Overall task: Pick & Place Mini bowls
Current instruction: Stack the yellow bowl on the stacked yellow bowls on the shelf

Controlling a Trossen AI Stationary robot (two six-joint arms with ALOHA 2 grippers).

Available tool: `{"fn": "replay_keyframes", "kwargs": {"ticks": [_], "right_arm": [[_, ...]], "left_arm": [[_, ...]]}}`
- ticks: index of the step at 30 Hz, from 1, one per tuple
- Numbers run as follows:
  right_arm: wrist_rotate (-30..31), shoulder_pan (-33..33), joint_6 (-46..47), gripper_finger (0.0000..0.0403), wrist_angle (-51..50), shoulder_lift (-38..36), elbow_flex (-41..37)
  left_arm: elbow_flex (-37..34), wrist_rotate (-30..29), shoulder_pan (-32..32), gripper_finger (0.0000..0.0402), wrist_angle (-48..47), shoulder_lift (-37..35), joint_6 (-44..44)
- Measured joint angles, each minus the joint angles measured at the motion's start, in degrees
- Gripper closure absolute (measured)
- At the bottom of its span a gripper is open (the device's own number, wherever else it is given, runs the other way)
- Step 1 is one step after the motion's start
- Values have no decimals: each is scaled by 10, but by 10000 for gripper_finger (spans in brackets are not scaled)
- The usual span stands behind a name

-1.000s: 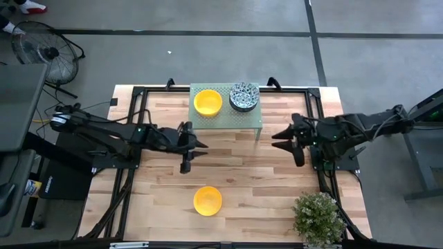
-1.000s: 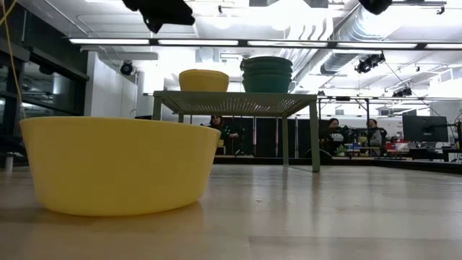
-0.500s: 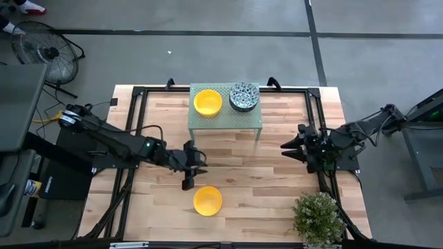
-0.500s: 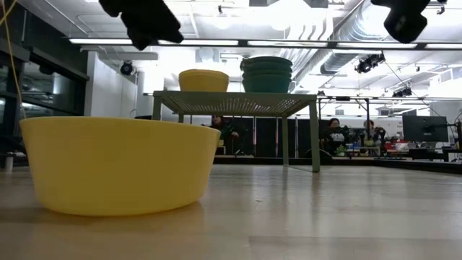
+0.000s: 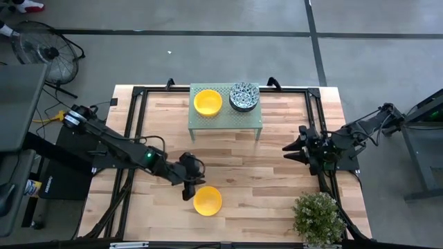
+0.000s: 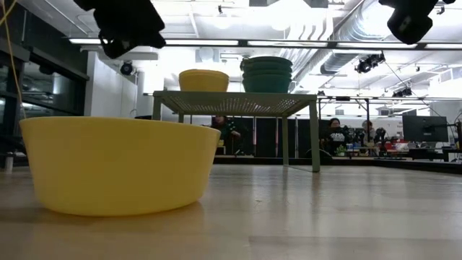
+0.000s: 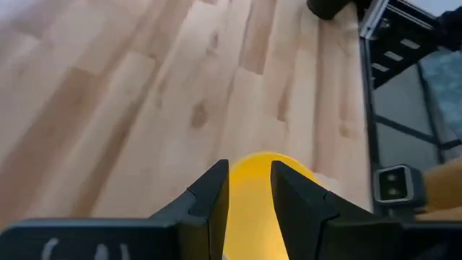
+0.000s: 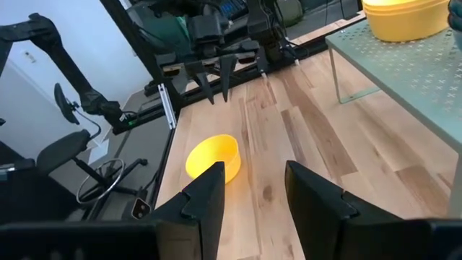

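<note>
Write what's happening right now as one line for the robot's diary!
left tool: open, above yellow bowl on table | right tool: open, empty, waiting at right edge | rack: yellow bowl, patterned stack

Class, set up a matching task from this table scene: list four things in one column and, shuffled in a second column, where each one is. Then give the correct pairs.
Things:
1. lone yellow bowl
2. patterned bowls
3. left hand
4. potted plant

Places:
A. stacked on the green rack, right side
B. table's front right corner
C. on the bare wood near the front edge
D. over the table, just beside the lone bowl

Pairs: 1-C, 2-A, 3-D, 4-B
</note>
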Motion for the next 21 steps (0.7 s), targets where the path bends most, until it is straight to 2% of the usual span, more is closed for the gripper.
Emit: {"fn": "replay_keyframes", "kwargs": {"ticks": [6, 11, 14, 21], "right_arm": [[-16, 0, -6, 270, -4, 0, 0], [-18, 0, -4, 270, -3, 0, 0], [-19, 0, 0, 270, -3, 0, 0], [-19, 0, 0, 270, -5, 0, 0]], "left_arm": [[2, 24, 2, 300, 6, 11, -49], [39, 55, 2, 300, -61, 36, -58], [68, 79, 2, 300, -134, 54, -56], [120, 115, 2, 300, -164, 106, -38]]}}
